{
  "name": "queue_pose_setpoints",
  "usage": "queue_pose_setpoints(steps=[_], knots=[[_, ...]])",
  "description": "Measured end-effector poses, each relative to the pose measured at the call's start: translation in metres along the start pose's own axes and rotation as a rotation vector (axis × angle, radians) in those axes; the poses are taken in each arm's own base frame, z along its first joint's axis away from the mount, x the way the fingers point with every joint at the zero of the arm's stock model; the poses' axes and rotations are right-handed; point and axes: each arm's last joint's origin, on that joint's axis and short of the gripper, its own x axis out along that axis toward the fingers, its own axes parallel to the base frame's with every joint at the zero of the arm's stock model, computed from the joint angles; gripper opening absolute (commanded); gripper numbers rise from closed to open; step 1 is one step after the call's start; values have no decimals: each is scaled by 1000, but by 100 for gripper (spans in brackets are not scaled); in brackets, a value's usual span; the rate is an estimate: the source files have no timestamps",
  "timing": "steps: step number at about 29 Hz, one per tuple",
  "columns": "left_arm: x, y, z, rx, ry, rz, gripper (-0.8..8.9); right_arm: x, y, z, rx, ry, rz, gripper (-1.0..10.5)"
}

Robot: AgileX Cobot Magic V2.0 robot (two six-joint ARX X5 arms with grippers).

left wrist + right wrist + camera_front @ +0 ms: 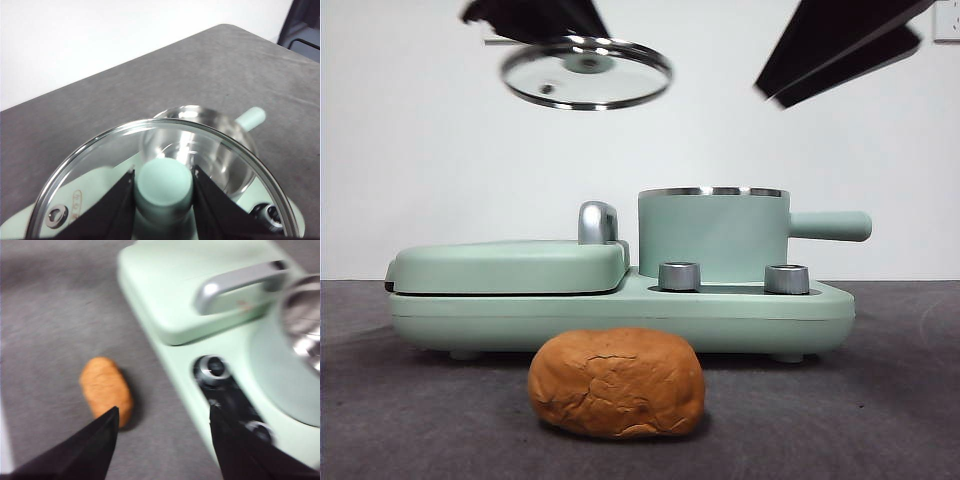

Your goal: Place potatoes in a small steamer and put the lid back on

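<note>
Overhead, the left hand (163, 185) grips the lid (586, 72) above the small steamer's (713, 235) rim; the right hand (164, 415) gapes.

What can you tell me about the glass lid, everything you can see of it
The lid is a round clear glass disc with a steel rim and a mint-green knob. It hangs in the air, slightly tilted, above and left of the open steamer, touching only the left end effector, whose jaws clamp the knob.
</note>
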Motion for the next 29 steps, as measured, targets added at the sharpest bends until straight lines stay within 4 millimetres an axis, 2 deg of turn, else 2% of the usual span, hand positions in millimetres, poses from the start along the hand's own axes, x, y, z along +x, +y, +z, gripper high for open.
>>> queue_pose_setpoints(steps=[3, 11, 16, 21, 29], knots=[[-20, 4, -7, -10, 1, 26, 10, 16, 5, 2, -20, 23, 48, 338], [-65, 5, -37, -40, 31, 78, 9, 67, 8, -2, -49, 113, 133, 340], [-86, 3, -41, -51, 44, 93, 10, 94, 10, -10, -43, 164, 193, 344], [-98, 3, -38, -48, 13, 108, 9, 116, 16, -16, -52, 203, 233, 463], [-101, 2, -38, -48, 13, 108, 9, 145, 28, -27, -75, 263, 278, 432]])
